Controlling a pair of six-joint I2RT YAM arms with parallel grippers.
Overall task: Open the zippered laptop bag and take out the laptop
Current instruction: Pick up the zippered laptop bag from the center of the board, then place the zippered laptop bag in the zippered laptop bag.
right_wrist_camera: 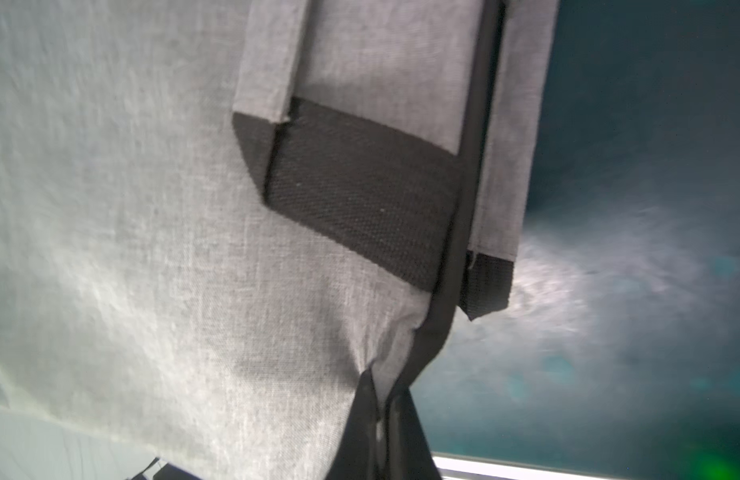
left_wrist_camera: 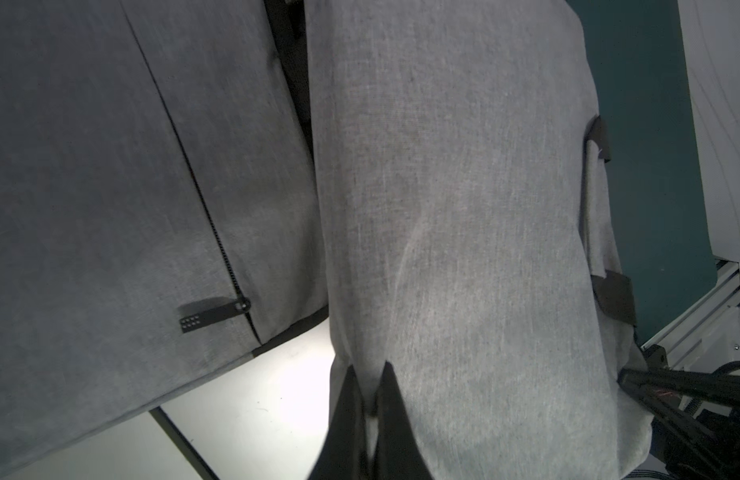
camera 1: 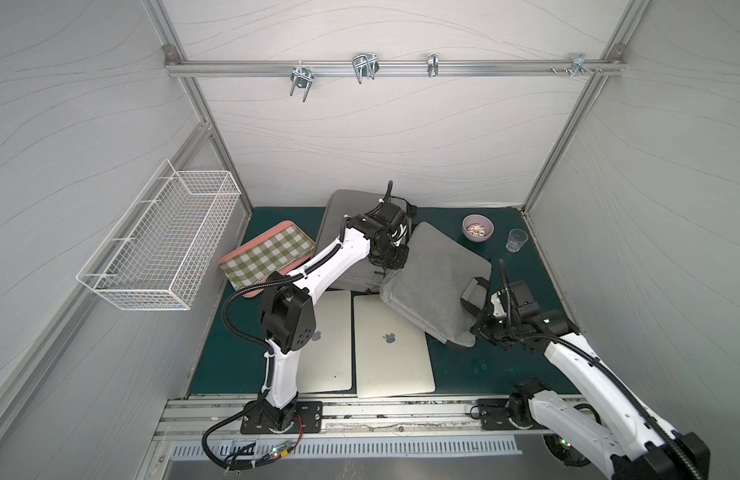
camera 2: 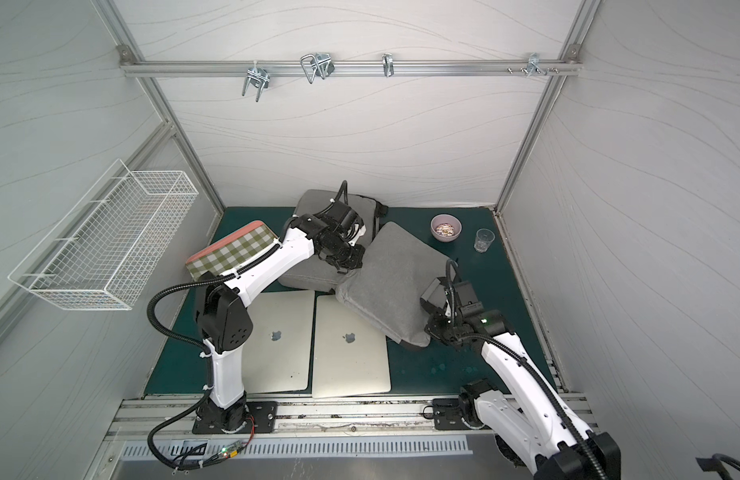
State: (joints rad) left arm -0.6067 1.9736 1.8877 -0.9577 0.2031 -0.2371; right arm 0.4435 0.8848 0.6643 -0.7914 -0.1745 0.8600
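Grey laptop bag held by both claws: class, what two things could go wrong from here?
1. The left claw and right claw each pinch only a thin fold of the grey bag. The fabric could slip and the bag drop onto the silver laptop partly under it.
2. The glass and bowl stand near the bag's far edge; a swing that way might knock them over.

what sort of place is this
Probably a robot lab test cell: white panels in an aluminium frame, a left arm and right arm bolted beside a green mat, both holding a grey laptop bag.
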